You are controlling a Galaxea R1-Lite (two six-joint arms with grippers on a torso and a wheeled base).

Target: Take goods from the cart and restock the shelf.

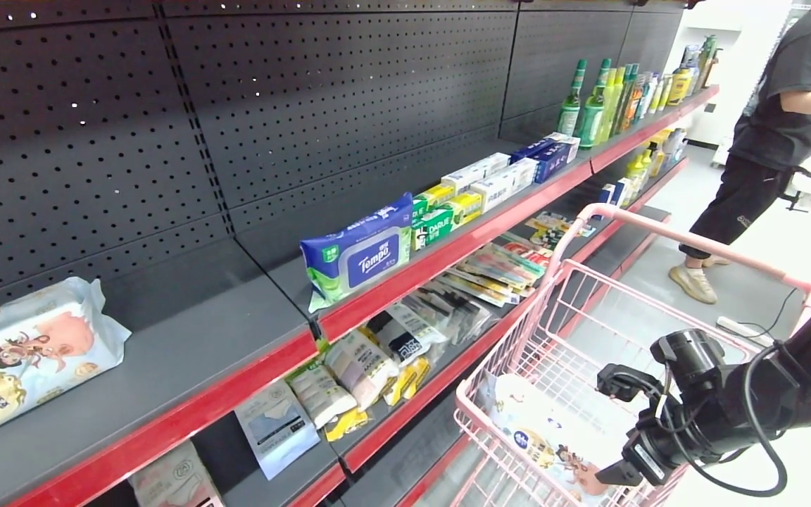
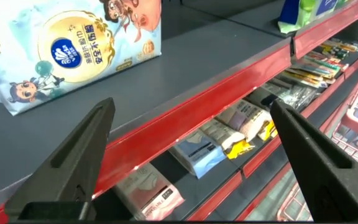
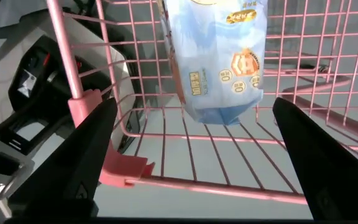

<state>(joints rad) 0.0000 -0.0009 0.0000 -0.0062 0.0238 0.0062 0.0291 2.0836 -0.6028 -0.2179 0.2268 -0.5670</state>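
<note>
The black pegboard shelf (image 1: 236, 331) with its red front lip runs from the near left to the far right. Beside it stands the pink wire cart (image 1: 659, 229), near the right side, its handle towards the shelf's far end.

On the shelf's top board, at the near left, a pale blue cartoon-printed pack (image 1: 25, 352) lies flat (its long side towards the pegboard). A second pack of the same print (image 1: 553, 443) lies on the floor of the cart's basket.

The right jaws hang spread wide and empty inside the cart, just above that second pack, not touching it. The left jaws are spread wide too, holding nothing, above the red lip just beside the pack on the shelf.

Farther along the top board a blue wipes pack (image 1: 360, 257) leans upright at the front edge. Behind it come rows of green and white boxes (image 1: 465, 193), then green bottles (image 1: 592, 105). On the board below lie small folded packets (image 1: 356, 366) and flat carded items (image 1: 497, 271).
</note>
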